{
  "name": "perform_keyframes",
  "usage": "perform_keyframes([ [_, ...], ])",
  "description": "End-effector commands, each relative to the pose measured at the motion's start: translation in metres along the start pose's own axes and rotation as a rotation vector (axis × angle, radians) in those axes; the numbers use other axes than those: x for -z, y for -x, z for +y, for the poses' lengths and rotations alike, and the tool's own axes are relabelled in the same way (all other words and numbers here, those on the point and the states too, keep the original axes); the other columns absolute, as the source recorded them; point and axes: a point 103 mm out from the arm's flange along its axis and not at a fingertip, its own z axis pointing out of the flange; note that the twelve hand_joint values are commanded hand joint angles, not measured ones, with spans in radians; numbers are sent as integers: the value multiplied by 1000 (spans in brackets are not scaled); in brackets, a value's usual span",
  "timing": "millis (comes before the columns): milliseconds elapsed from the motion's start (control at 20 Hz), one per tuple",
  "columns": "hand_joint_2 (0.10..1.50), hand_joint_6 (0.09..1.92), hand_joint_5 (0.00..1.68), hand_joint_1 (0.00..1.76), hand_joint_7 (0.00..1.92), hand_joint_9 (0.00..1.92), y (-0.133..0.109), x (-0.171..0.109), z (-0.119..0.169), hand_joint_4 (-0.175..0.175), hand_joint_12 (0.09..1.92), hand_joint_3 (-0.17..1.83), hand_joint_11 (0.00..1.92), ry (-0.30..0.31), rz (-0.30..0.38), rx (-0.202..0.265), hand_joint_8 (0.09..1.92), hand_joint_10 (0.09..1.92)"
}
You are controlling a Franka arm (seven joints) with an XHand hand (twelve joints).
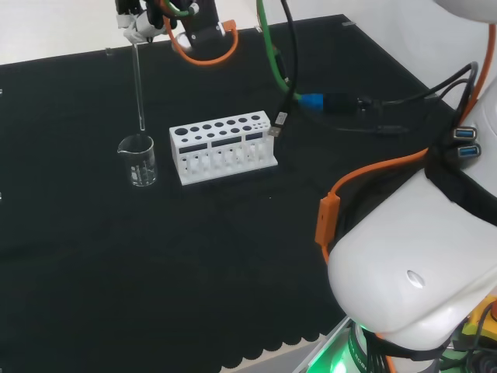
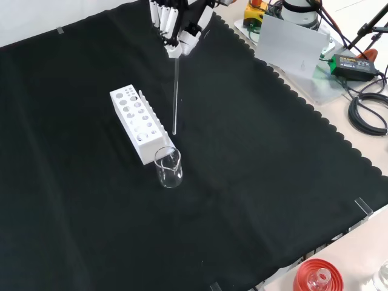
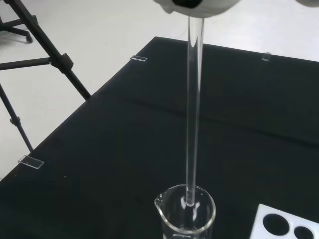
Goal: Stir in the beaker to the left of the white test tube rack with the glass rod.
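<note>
arm link: big white shape nearest the head camera, at that view's right; left the work area unblocked.
rod: hung near vertical from the hand, upper end pinched, so the lower end could go straight down into the glass.
hand: fingers curled onto the rod top, held high above the cloth; nothing else in it.
rod tip: wrist view put it at the beaker mouth; head view showed it just above the rim, so probably lined up, not yet in.
beaker: upright on the cloth, just beside the rack's end, left of it in head view; looked empty, can't be sure.
rack: white, no tubes seen in its holes; served as the landmark for the beaker.
step: likely lowering before stirring.
</note>
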Motion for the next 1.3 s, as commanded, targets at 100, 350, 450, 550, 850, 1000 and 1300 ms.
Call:
perform_keyframes([
  [100,1064,613,1047,1300,1168,1647,1,-2,2,-175,808,1,1520,-4,-4,20,1000,648],
  [350,1064,611,1048,1301,1169,1648,-11,-15,23,-175,809,1,1521,-24,-7,14,998,647],
  [450,1064,609,1049,1301,1169,1649,-15,-19,28,-175,810,1,1521,-25,1,23,997,646],
  [550,1064,609,1049,1301,1169,1649,-18,-22,33,-175,810,1,1521,-26,9,32,997,646],
  [850,1063,606,1051,1301,1170,1651,-20,-35,44,-175,812,0,1521,-59,17,60,996,644],
  [1000,1063,605,1052,1301,1171,1651,-17,-43,50,-175,813,0,1521,-71,19,61,995,643],
  [1300,1063,603,1053,1301,1171,1653,-5,-56,56,-175,815,0,1522,-90,29,49,993,641],
])
